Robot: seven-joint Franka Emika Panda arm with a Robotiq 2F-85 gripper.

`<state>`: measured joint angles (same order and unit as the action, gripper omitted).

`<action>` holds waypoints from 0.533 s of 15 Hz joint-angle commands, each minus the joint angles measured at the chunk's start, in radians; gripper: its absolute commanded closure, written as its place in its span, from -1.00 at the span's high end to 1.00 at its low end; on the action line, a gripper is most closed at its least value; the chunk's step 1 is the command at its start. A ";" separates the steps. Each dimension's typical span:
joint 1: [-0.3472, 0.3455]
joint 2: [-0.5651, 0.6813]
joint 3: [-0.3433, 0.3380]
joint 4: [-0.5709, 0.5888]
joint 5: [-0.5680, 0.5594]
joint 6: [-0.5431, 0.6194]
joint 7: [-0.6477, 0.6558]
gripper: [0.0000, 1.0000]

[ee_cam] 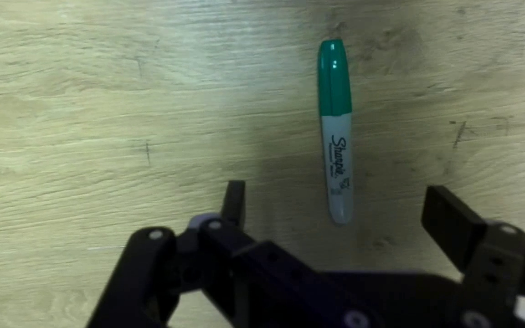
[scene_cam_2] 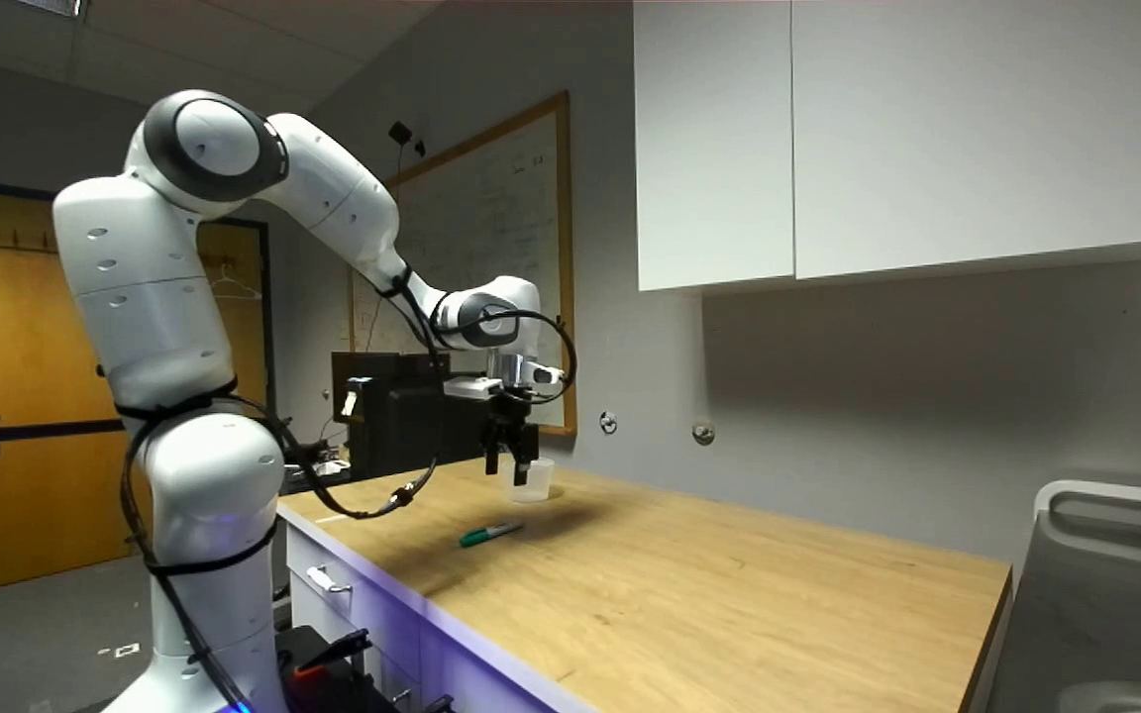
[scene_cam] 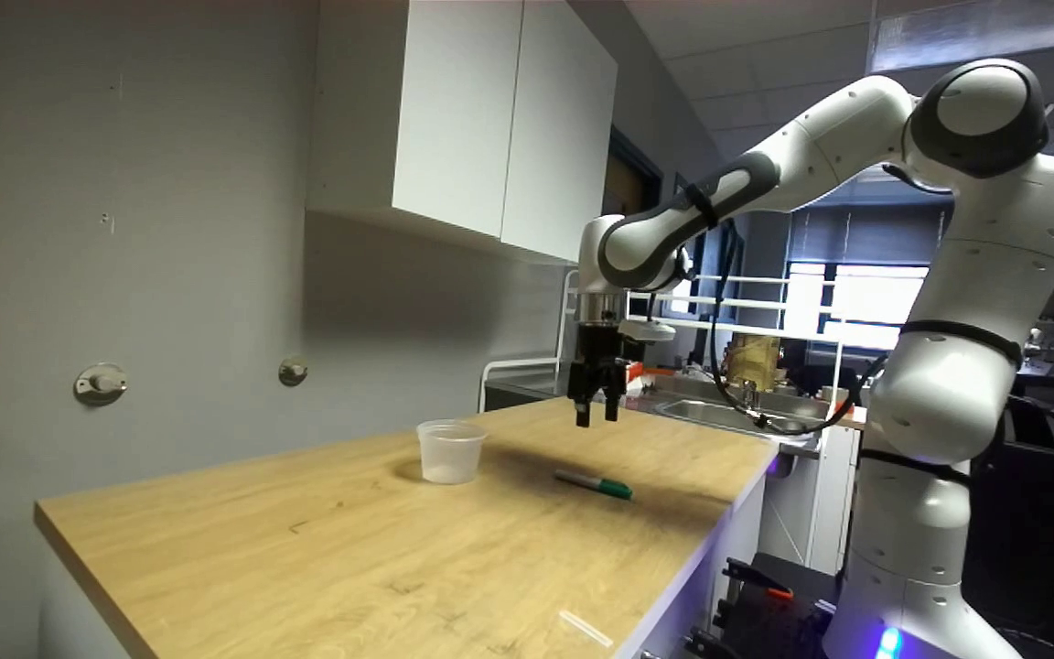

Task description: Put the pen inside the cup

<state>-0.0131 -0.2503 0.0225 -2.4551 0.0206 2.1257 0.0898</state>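
The pen is a marker with a green cap and a white-grey barrel. It lies flat on the wooden counter in both exterior views (scene_cam: 594, 484) (scene_cam_2: 490, 534) and in the wrist view (ee_cam: 335, 132), where the cap points to the top. The cup (scene_cam: 450, 451) is translucent whitish plastic and stands upright. In an exterior view the gripper partly covers the cup (scene_cam_2: 538, 482); it is out of the wrist view. My gripper (scene_cam: 597, 417) is open and empty, above the counter. In the wrist view the barrel end shows between the spread fingers (ee_cam: 335, 189), apart from both.
The wooden counter (scene_cam: 381, 549) runs along a grey wall. White wall cabinets (scene_cam_2: 917, 139) hang above it. A sink (scene_cam: 719, 414) and a white rack stand beyond one counter end. A thin white strip (scene_cam: 586, 629) lies near the counter's front edge.
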 commanded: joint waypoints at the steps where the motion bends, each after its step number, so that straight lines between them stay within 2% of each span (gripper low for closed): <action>1: 0.016 0.096 0.030 0.061 -0.042 -0.002 0.044 1.00; 8: 0.029 0.275 0.024 0.117 -0.067 -0.006 0.031 1.00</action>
<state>0.0093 -0.0573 0.0495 -2.3940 -0.0189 2.1329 0.1079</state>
